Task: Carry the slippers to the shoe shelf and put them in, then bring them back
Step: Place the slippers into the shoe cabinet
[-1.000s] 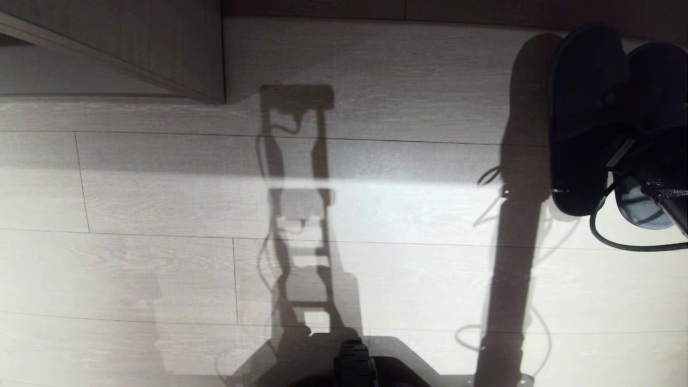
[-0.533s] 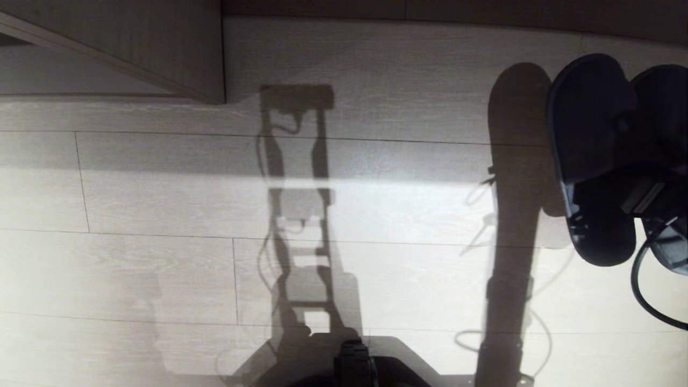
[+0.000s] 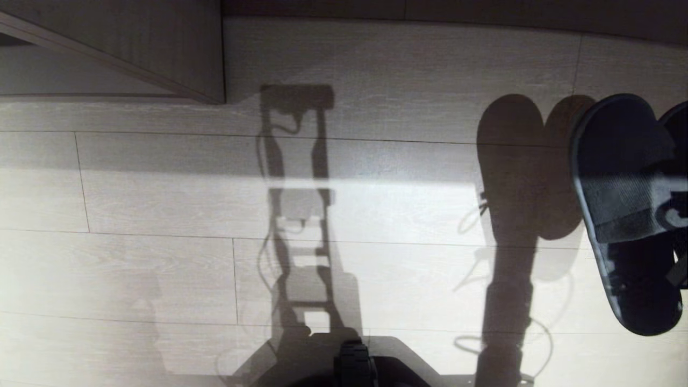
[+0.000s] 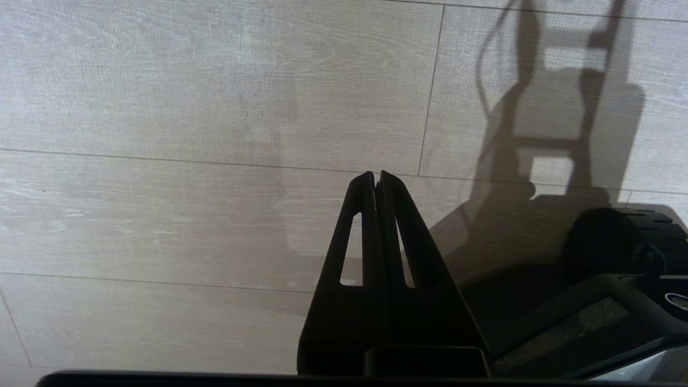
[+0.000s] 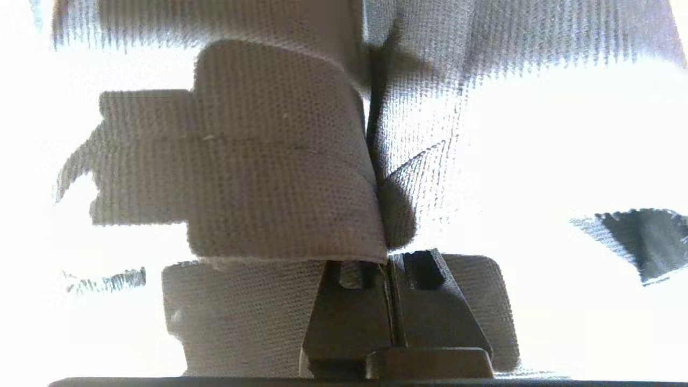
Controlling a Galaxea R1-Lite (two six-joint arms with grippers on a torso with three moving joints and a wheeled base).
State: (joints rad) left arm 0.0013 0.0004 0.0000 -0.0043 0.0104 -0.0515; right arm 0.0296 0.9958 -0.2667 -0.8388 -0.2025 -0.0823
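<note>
Floor [image 3: 161, 204]: pale wood-grain planks, laid in long horizontal courses, were recorded, crossed by a bright band of light. A board cabinet [image 3: 177, 48] was seen standing on it at the far left. The robot's base [image 3: 355, 365] rested at the near edge.

Second of the slippers [image 3: 678, 129] cut off at frame edge.

Open floor [image 3: 376, 215] across the middle — shoe shelf [image 3: 161, 48] corner far left, hanging slippers [image 3: 626, 209] at right.

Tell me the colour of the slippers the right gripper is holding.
Dark charcoal grey slippers, clearest in the head view.
</note>
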